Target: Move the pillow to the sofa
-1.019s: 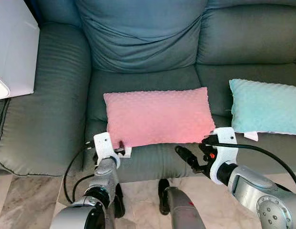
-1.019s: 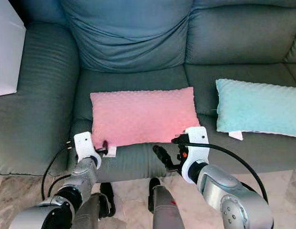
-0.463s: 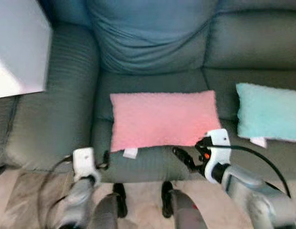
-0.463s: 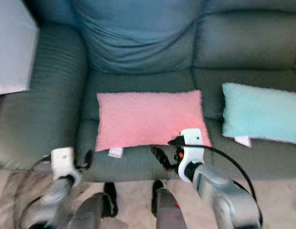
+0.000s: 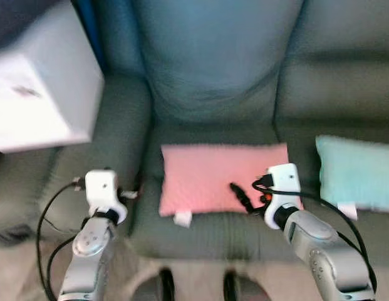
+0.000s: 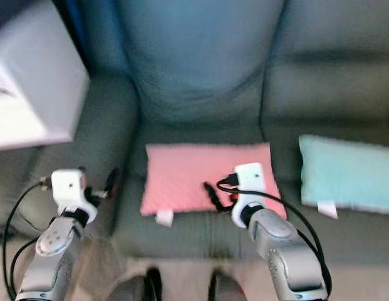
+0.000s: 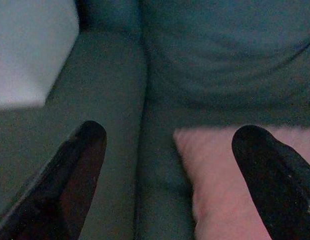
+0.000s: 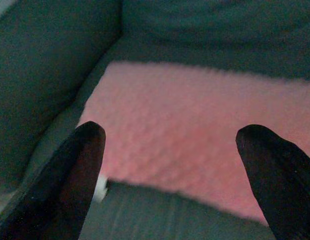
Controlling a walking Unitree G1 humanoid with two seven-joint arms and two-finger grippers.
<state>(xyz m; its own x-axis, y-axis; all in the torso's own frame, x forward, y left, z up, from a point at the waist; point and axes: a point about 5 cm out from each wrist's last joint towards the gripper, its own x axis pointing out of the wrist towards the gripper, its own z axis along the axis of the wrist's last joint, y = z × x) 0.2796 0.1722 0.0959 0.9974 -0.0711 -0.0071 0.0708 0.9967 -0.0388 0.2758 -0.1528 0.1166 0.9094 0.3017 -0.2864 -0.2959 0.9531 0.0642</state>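
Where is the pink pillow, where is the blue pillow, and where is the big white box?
pink pillow (image 5: 207, 179), left eye view, middle of its top face.
blue pillow (image 5: 357, 172), left eye view, middle of its top face.
white box (image 5: 41, 103), left eye view, its front side.

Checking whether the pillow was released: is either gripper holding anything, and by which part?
Nothing is held. The left gripper and right gripper are open, and the pink pillow lies on the sofa seat.

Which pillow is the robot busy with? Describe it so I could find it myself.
Look at the grey-green sofa, at the seat next to its left armrest. The pink pillow lies flat there, with a small white tag at its front corner. The other pillow, one seat to the right, is light blue.
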